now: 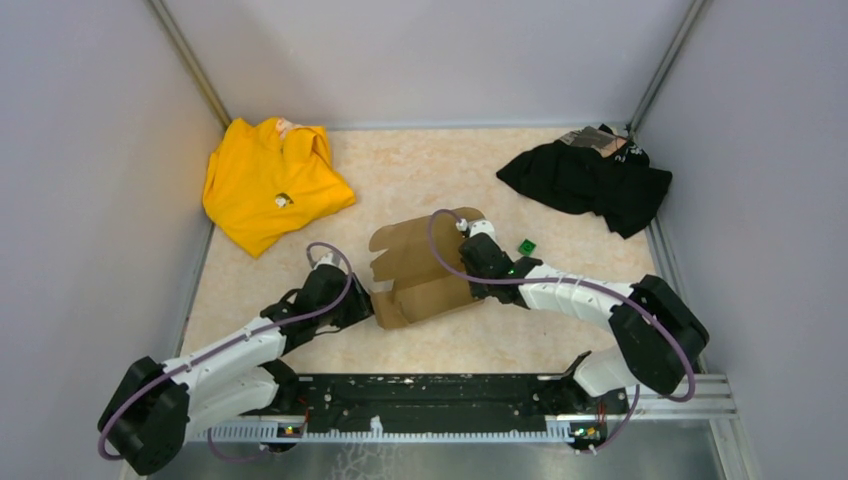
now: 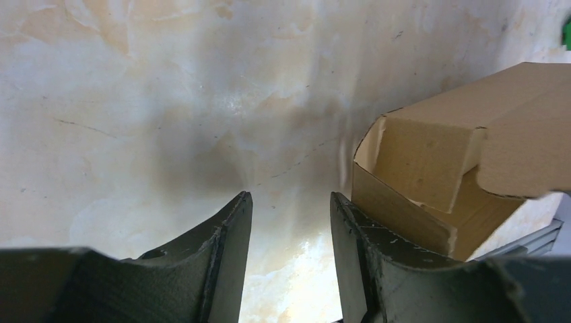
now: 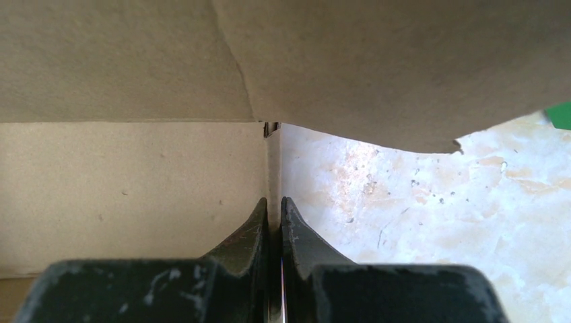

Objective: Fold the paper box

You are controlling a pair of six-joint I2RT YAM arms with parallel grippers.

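The paper box (image 1: 420, 270) is a plain brown cardboard sheet, partly folded, lying in the middle of the table. My right gripper (image 1: 472, 262) is at its right edge. In the right wrist view my right gripper (image 3: 273, 202) is shut on a thin upright wall of the paper box (image 3: 128, 182), and a flap hangs over it. My left gripper (image 1: 362, 300) sits at the box's left end. In the left wrist view my left gripper (image 2: 291, 198) is open and empty, and the paper box (image 2: 458, 155) stands just right of the right finger (image 2: 363, 235).
A yellow garment (image 1: 270, 180) lies at the back left and a black garment (image 1: 595, 180) at the back right. A tiny green cube (image 1: 526, 245) sits just right of the box. Grey walls close in the table on three sides.
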